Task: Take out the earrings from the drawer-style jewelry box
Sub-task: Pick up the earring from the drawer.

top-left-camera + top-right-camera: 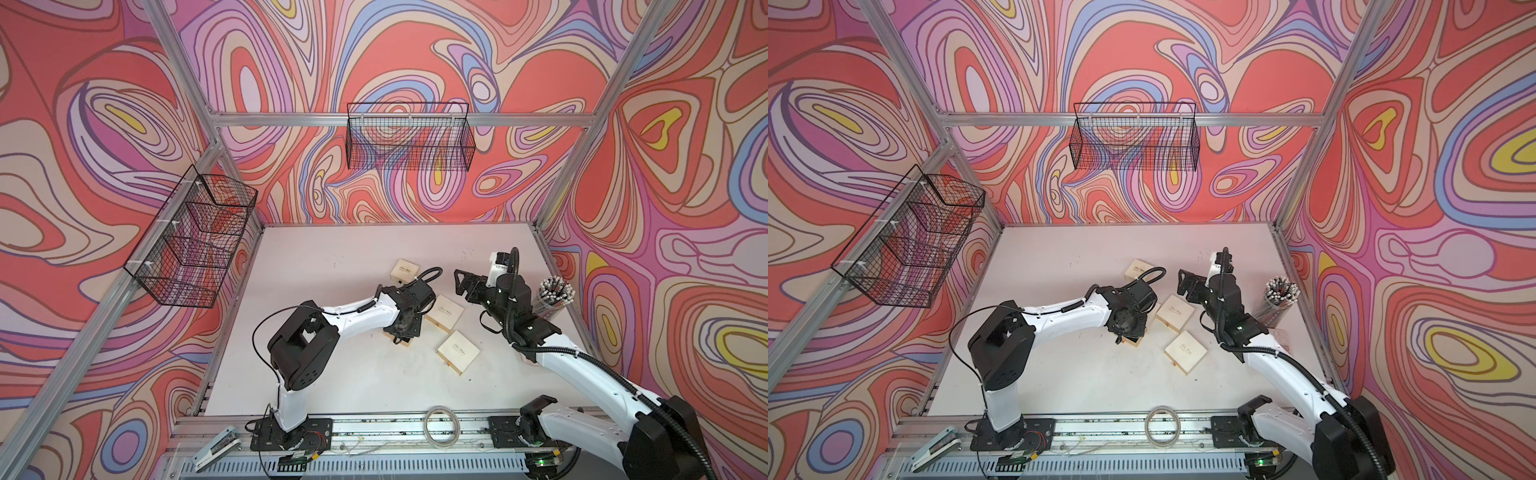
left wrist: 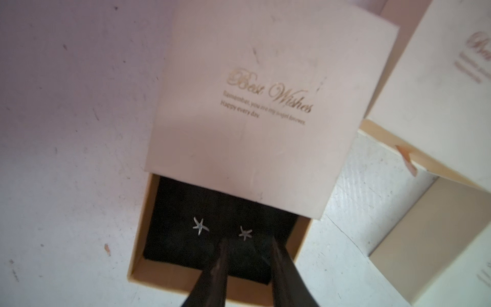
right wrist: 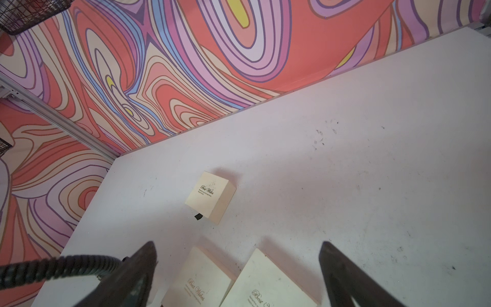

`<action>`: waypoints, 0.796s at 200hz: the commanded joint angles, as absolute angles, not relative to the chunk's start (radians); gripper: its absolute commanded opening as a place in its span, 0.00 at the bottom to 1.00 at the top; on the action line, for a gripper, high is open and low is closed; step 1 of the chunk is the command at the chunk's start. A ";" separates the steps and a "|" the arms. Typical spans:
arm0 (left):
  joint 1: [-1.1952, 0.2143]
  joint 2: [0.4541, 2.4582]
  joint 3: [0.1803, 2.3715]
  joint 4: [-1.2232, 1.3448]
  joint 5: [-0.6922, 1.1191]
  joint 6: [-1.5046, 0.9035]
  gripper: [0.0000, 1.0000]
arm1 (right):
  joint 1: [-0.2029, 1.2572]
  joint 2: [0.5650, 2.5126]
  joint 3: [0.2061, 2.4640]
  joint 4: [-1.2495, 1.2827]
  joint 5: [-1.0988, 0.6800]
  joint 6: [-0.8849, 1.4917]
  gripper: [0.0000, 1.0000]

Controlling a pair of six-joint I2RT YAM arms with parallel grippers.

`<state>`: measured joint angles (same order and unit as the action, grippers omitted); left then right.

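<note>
The drawer (image 2: 144,228) of the jewelry box (image 2: 252,119) is slid partway out of its cream sleeve. The earrings (image 2: 201,226), two small silvery stars, lie side by side on the black pad (image 2: 172,234) inside the drawer. The left arm's jaws stand narrowly apart with the second earring (image 2: 245,233) right at their tips, not visibly pinched. I judge the step in hand to be the first pick. The next move calls for the jaws to close squarely on that tiny star, then lift straight up out of the drawer without snagging the pad. The right arm's jaws gape wide and empty, off to the side of the box, above the surface (image 3: 372,159).
</note>
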<state>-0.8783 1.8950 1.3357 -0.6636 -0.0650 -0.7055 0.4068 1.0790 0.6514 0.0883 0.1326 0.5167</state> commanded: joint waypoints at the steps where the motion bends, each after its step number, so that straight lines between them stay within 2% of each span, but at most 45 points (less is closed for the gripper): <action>1: -0.887 1.923 1.363 -0.703 -0.091 -0.731 0.28 | 0.404 1.092 0.641 0.079 0.125 0.514 0.98; 77: -0.892 1.958 1.384 -0.733 -0.132 -0.763 0.22 | 0.404 1.101 0.644 0.082 0.119 0.512 0.98; 159: -0.897 1.951 1.382 -0.759 -0.185 -0.793 0.11 | 0.405 1.116 0.650 0.083 0.104 0.512 0.98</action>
